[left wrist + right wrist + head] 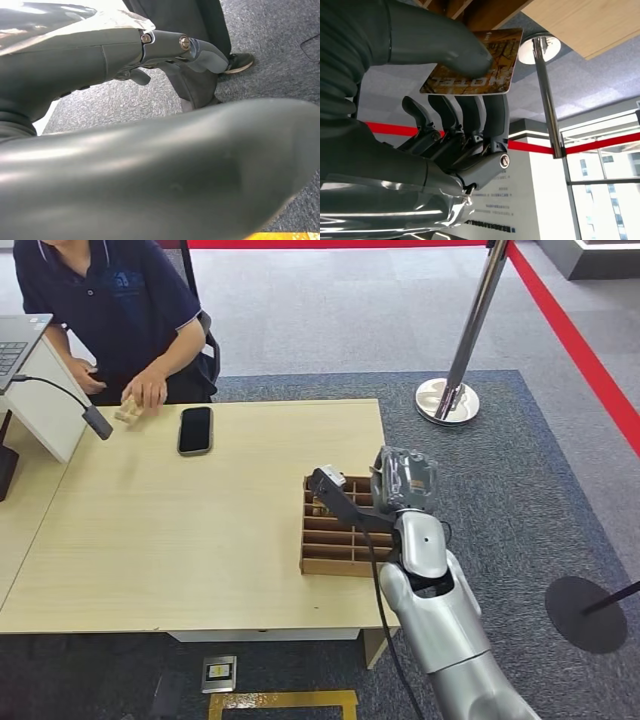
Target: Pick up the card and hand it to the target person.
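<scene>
1 hotel card (478,65) is pinched in the right hand (444,120), thumb on its printed face, dark fingers (471,112) behind, above the wooden divider box (332,535) at the table's (189,530) right edge.

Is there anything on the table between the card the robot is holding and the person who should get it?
Only a dark phone lies near that path; the right hand holds the card above the wooden tray.

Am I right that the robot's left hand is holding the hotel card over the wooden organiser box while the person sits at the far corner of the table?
Not quite: the right hand, not the left, holds the card, as the right wrist view shows. The rest stands.
</scene>
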You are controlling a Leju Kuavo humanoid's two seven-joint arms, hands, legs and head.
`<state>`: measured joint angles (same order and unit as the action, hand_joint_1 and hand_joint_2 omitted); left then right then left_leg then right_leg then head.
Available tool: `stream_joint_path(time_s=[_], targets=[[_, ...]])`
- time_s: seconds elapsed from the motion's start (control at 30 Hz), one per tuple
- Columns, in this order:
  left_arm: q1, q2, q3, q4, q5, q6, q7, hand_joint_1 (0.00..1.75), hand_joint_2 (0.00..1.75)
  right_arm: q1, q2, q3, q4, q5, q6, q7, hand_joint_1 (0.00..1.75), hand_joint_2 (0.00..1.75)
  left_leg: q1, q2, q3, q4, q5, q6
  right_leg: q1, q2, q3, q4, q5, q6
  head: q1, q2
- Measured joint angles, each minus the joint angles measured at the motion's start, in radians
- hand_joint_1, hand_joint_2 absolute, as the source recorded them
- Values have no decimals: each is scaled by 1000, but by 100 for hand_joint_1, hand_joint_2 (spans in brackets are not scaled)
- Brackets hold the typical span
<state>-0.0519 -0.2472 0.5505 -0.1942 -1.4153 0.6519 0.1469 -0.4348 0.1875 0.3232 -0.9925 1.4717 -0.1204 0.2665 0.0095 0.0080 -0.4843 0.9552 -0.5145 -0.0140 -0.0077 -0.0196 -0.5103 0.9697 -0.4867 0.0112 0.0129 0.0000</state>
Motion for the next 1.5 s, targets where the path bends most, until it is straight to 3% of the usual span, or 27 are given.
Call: stream_joint_path(time_s=[0.2, 0.33, 0.4, 0.57, 0.7, 1.07, 1.5], targets=[[0, 0, 0, 0, -2, 0, -10, 0, 0, 28, -4, 23, -96, -33, -55, -79, 148, 175, 0, 0, 0, 0, 0, 0, 0, 0, 0, 0, 0, 0, 0, 0], [0, 0, 0, 0, -7, 0, -18, 0, 0, 32, -5, 66, -177, -6, -149, -132, 168, 175, 0, 0, 0, 0, 0, 0, 0, 0, 0, 0, 0, 0, 0, 0], [0, 0, 1, 0, -10, 0, -22, 0, 0, 26, -1, 94, -193, 16, -208, -155, 170, 175, 0, 0, 0, 0, 0, 0, 0, 0, 0, 0, 0, 0, 0, 0], [-1, 0, 1, 0, -16, 0, -34, 0, 0, -20, 28, 158, -152, 49, -391, -225, 156, 175, 0, 0, 0, 0, 0, -1, 0, 0, 0, 1, 0, 0, 0, 0], [-2, 0, -1, 0, -22, 0, -35, 0, 0, -75, 60, 193, -50, 76, -467, -243, 155, 175, 0, 0, 0, 0, 1, -1, 0, 0, 0, 1, 0, 0, 0, 0], [-3, -3, -4, 0, -31, 2, -35, 0, 0, -228, 147, 220, 284, 63, -480, -252, 154, 175, 0, 0, 0, 0, 1, -1, 0, 0, 0, 1, 0, -1, 0, 0], [-3, -3, -4, 1, -18, 7, -35, 0, 0, -272, 175, 283, 420, -15, -440, -234, 147, 175, 0, 0, 0, 0, 1, -1, 0, 0, 0, 1, 0, -1, 0, 0]])
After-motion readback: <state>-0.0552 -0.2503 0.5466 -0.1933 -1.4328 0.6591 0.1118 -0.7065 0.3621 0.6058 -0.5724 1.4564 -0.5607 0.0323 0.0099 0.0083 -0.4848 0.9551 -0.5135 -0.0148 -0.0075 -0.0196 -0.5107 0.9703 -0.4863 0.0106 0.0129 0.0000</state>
